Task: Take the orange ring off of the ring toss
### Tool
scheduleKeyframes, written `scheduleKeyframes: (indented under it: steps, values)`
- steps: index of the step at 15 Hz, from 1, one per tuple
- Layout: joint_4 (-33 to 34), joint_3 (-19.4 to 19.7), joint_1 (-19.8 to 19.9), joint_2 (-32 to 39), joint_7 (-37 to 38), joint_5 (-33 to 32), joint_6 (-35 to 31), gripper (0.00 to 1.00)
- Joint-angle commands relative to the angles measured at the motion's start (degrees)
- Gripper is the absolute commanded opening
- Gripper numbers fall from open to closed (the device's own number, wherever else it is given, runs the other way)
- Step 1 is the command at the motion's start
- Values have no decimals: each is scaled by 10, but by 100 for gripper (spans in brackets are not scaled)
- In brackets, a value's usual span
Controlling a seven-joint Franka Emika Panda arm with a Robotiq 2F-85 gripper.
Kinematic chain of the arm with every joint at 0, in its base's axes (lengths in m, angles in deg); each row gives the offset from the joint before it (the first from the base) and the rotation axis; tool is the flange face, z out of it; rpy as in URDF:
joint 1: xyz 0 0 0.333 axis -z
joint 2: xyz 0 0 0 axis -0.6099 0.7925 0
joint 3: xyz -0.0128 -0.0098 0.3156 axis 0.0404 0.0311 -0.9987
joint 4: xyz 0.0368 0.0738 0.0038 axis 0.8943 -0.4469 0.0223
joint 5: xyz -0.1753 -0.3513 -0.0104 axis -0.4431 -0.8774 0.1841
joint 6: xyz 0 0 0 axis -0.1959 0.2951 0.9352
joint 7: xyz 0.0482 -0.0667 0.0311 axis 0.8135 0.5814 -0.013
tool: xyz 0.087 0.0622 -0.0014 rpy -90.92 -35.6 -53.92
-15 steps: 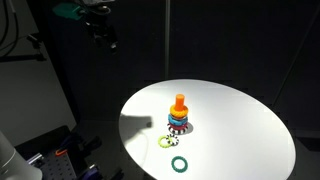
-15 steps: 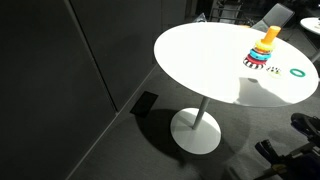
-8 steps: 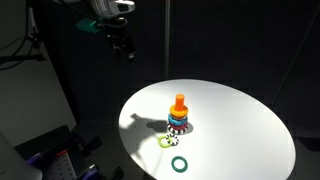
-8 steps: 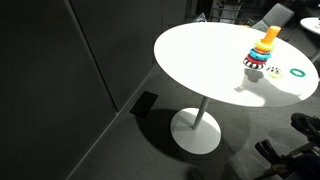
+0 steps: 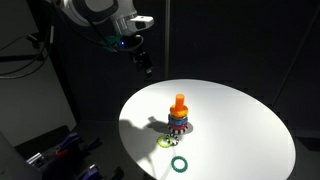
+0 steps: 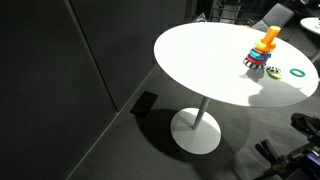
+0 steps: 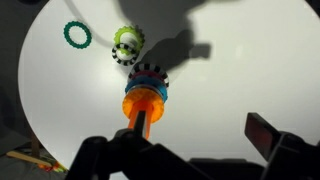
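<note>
Plainly, the gripper [image 7: 185, 150] is spread wide with nothing between its jaws. In the wrist view its dark, blocky fingers [image 7: 100, 158] sit far apart along the lower border, and the one opposite shows a reddish pad face.

Past them stands the ring toss [image 7: 147, 85], a small stack of plastic rings round an upright orange peg [image 7: 138, 122]. The orange ring [image 7: 158, 102] is on that peg at the top of the stack. The bottom ring [image 7: 148, 71] has a toothed rim in black and white.

In an exterior view the toy stands near the middle of the table [image 5: 240, 120], somewhat toward its near edge. Three loose rings lie flat between the toy and that edge. The yellowish-green ring [image 5: 166, 142], also toothed, is just beside the stack. The green ring [image 5: 180, 164], thin with a knobbly outline, lies closer to the rim and apart from both.

The gripper hangs in the air off toward the far rim, well clear of the peg, at the end of a pale, rounded arm [image 5: 95, 12].

The tabletop is a smooth white round disc, brightly lit, on a single white pedestal [image 6: 199, 112] with a flat circular foot, over a dark floor [image 6: 90, 150].
</note>
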Motion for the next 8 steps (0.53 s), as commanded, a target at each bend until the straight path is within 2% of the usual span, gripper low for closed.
scheduleKeyframes:
  steps: [1,5,8]
  values:
    - [11,0,24,43,64,-50,-40,100]
    - [14,9,42,81,121,-97,-81,100]
    - [17,21,40,102,137,-99,-100,100]
